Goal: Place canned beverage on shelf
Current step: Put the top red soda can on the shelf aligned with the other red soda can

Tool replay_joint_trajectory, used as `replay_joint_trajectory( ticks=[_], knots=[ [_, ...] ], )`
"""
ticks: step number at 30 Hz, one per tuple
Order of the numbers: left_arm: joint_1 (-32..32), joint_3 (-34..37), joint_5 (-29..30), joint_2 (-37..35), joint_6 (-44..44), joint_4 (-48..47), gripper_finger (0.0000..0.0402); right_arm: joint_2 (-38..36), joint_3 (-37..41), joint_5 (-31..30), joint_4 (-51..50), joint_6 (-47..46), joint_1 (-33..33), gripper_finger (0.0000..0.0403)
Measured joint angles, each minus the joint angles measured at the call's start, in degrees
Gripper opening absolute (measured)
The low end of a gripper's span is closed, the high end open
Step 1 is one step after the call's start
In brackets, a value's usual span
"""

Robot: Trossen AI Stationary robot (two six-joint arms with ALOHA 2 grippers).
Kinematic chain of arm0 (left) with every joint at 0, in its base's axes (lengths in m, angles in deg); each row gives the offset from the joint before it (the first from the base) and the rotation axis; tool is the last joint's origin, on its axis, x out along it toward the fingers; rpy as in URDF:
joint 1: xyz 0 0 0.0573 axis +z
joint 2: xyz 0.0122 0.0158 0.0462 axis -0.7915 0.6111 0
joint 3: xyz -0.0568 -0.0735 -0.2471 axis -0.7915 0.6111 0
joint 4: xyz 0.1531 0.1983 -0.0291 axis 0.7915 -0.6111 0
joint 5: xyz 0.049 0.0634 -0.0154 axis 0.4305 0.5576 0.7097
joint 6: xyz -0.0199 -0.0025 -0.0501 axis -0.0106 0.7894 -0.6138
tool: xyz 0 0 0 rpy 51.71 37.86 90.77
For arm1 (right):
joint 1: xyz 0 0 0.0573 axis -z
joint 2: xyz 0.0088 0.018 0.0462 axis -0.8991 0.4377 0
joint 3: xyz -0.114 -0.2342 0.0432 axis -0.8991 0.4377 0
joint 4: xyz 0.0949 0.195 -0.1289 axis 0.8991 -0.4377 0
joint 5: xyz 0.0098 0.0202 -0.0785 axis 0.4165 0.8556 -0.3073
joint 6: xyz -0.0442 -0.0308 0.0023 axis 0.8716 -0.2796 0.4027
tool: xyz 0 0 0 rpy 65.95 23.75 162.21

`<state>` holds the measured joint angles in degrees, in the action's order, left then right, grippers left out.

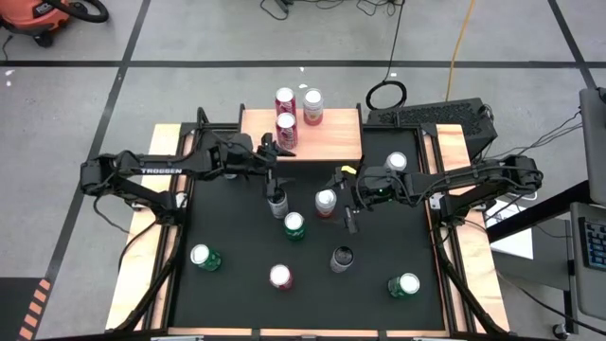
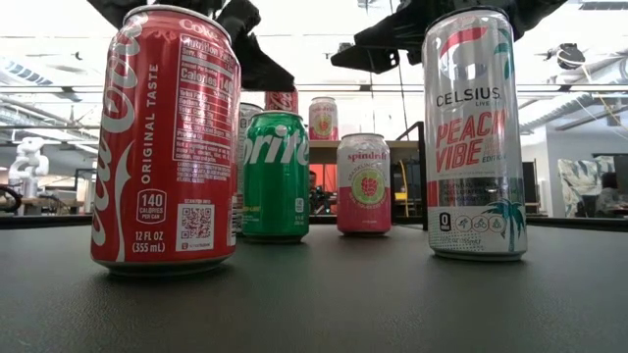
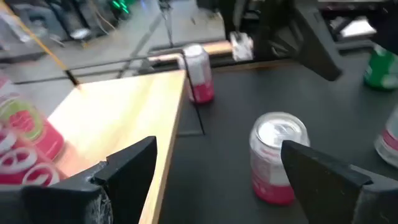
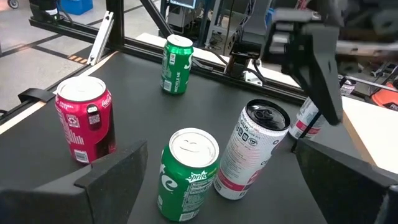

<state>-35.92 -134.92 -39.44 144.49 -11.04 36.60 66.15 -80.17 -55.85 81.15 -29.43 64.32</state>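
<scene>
The shelf [image 1: 341, 137], a small wood-topped platform at the far middle of the black mat, carries three pink and red cans [image 1: 286, 130]. Several more cans stand upright on the mat. My left gripper [image 1: 272, 166] hangs open above the mat beside the shelf's near edge [image 3: 124, 118], fingers pointing right; a pink can [image 3: 277, 155] stands ahead of them. My right gripper [image 1: 343, 201] hangs open over the mat's middle, pointing left. A Sprite can [image 4: 186, 171] and a slim white can [image 4: 252, 149] stand on the mat beyond its fingers.
On the mat also stand a red Coca-Cola can [image 2: 162, 137], a tall Celsius can [image 2: 474, 132], green cans near the left [image 1: 204, 257] and right [image 1: 404, 284] near corners, and a silver-topped can [image 1: 396, 162] by the shelf's right side. A keyboard [image 1: 431, 116] lies to the right of the table.
</scene>
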Motion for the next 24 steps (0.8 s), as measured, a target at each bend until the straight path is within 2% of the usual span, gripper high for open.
replay_joint_trajectory(
  ticks=[4,18,24],
  knots=[
    [1.8,4.4,1.4,0.0,-2.2,9.7,0.0340,0.0,0.0,-0.1,0.0,0.0,0.0,0.0389],
    [4.4,4.8,0.7,5.3,-3.3,15.7,0.0339,0.0,0.0,-0.1,0.0,2.6,0.1,0.0389],
    [5.7,4.7,0.9,5.6,-3.4,17.1,0.0301,0.0,0.0,-0.1,0.0,2.8,0.1,0.0389]
  ],
)
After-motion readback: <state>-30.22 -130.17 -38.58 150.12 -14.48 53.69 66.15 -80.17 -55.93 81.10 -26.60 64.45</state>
